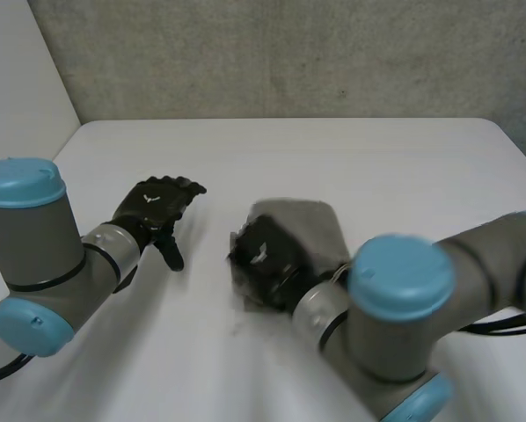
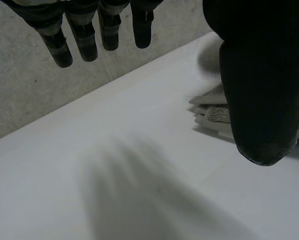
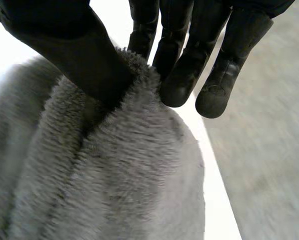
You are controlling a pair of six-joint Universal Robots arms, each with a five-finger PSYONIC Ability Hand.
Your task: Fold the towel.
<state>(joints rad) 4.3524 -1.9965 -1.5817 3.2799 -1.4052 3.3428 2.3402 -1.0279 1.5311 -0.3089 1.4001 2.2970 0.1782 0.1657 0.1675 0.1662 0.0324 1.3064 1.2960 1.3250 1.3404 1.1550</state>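
- right arm, grey with a light-blue cap, reaches in low over the white surface, and the right hand at its end sits on the near-left part of the grey towel.
- seen from the right wrist, the thumb digs into the towel's fluffy pile on one side of a raised ridge, and the fingers come down close together on the far side of that ridge, so the cloth is pinched between thumb and fingers.
- most of the towel lies under and behind the right palm as a compact grey bundle near the middle of the surface.
- left hand is well apart from the towel, at the end of the left arm, above bare surface.
- its fingers are straight and slightly spread, with the thumb held away from them; they hold nothing.
- beyond the left thumb, the wrist view shows the towel's edge as several stacked layers lying flat on the surface.
- past the fingertips of both hands, the surface ends at a grey concrete wall.
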